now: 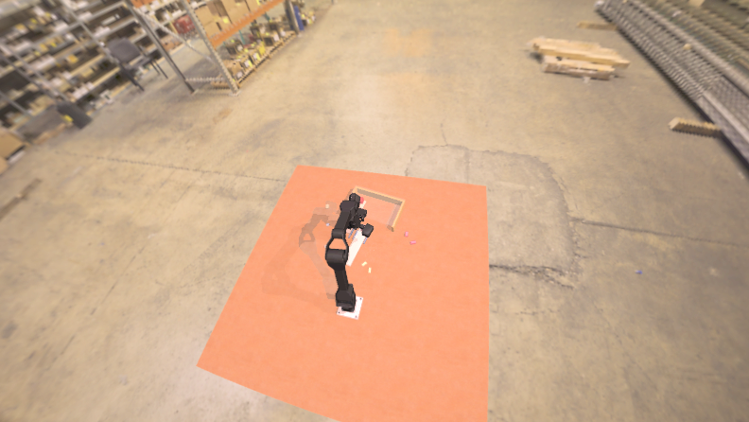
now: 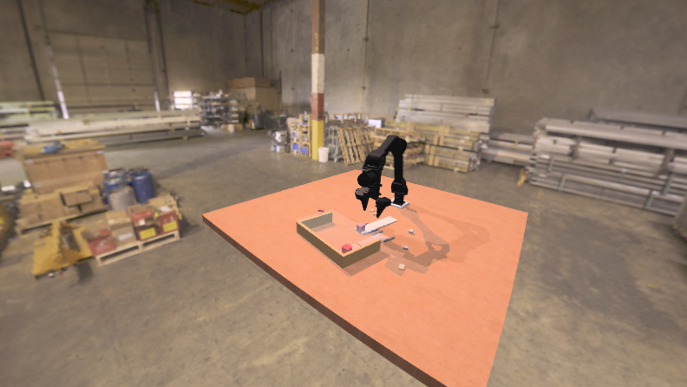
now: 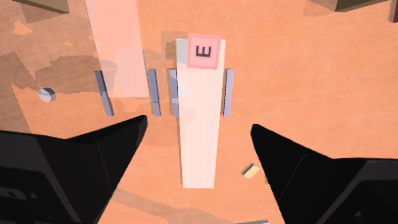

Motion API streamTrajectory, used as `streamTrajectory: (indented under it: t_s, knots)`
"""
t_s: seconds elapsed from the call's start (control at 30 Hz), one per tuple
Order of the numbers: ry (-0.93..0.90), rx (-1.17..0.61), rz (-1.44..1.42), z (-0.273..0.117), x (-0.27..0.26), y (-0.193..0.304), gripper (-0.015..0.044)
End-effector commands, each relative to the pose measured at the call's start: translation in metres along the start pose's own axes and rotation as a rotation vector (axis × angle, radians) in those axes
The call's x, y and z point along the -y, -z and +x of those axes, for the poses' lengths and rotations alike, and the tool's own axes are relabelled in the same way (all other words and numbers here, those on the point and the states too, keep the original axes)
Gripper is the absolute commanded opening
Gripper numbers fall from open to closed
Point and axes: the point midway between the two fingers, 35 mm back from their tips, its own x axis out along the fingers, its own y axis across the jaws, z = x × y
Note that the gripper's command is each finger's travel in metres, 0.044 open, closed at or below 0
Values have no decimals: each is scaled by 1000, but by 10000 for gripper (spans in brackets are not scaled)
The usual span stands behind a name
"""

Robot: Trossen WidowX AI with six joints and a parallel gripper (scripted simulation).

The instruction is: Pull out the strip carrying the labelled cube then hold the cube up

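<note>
The pink cube labelled E (image 3: 203,51) (image 2: 361,224) sits on the far end of a whitish strip (image 3: 198,130) (image 2: 382,224) (image 1: 356,249). That strip lies between two short blue-grey rails and shows no break along its visible length. A second, pinker strip (image 3: 122,55) lies to its left in the wrist view, its near end between another pair of rails. A red cube (image 2: 346,247) (image 1: 361,200) is at that strip's far side, near the frame corner. My gripper (image 3: 200,124) (image 2: 371,213) is open and empty above the whitish strip, one finger each side of it in the wrist view.
A low wooden three-sided frame (image 1: 379,195) (image 2: 319,242) stands around the pinker strip's far end. Blue-grey rails (image 3: 229,93) (image 3: 154,93) flank the strips. Small loose pieces lie around: tan (image 3: 251,171) (image 2: 402,265), pink (image 1: 412,242) and grey (image 3: 46,95).
</note>
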Motion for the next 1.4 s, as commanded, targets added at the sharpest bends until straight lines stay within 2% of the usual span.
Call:
streamTrajectory:
  t_s: [0.0, 0.4, 0.63, 0.67, 1.37]
  knots:
    - [2, -12, -4, 2, 0, -15, 440]
    - [2, -8, -4, 5, -2, -56, 440]
    - [2, -8, -4, 14, -2, -57, 256]
    - [2, -8, -4, 15, -2, -57, 250]
    - [2, -8, -4, 50, -2, -57, 250]
